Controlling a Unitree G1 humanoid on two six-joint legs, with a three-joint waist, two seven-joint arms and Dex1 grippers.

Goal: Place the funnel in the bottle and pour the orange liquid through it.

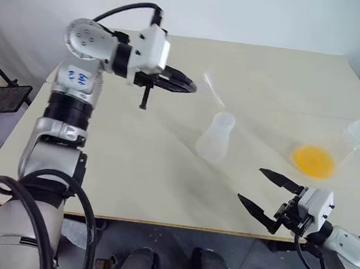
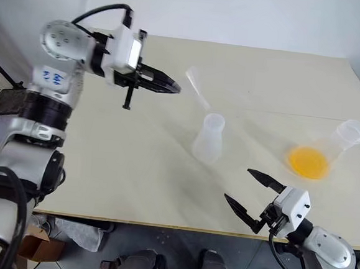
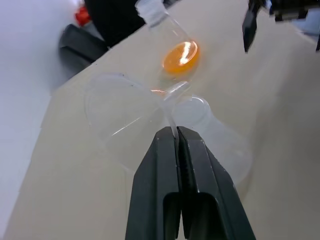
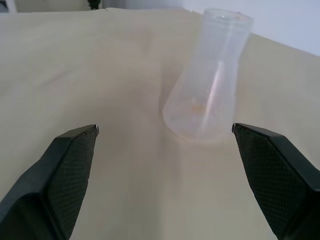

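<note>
With my left gripper (image 1: 187,85) clamped on the funnel (image 1: 213,87), I center its stem over the bottle (image 1: 216,136) at 5 o'clock, then lower; right gripper (image 1: 267,195) jaws wide, empty.

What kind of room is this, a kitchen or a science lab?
Probably a lab test bench: a plain table holding two clear flasks, one empty, one with orange liquid, and a robot gripper holding a funnel.
</note>
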